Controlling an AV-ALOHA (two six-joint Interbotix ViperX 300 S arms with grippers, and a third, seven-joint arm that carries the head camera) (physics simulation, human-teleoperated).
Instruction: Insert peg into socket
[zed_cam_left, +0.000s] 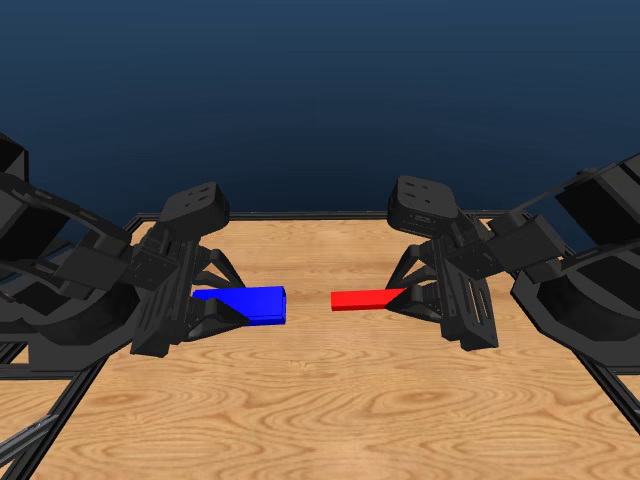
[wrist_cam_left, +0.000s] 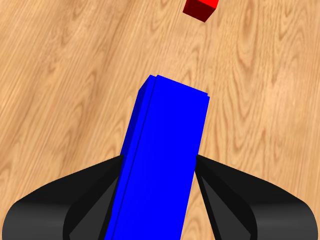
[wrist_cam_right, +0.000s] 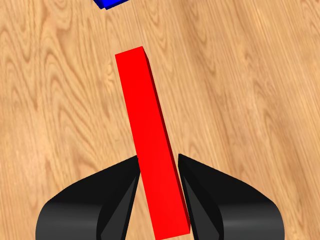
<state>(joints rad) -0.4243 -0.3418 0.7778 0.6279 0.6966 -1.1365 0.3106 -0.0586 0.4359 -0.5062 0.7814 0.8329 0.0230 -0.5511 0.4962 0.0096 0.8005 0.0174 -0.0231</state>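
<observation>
While the left gripper (zed_cam_left: 222, 308) clamps the socket (zed_cam_left: 252, 304), the right gripper (zed_cam_left: 415, 293) clamps the peg (zed_cam_left: 362, 298).

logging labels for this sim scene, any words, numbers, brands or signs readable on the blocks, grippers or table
None: no text, number, brand or sign shows in any view.
The peg is plain red.
The socket is plain blue.
The left gripper, the right gripper and the table carry no markings.

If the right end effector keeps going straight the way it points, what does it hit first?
Probably the socket, held in the left end effector. The peg in the right end effector leads, its tip aimed at the socket's open end across a gap. Whether the two are exactly in line is unclear.
</observation>
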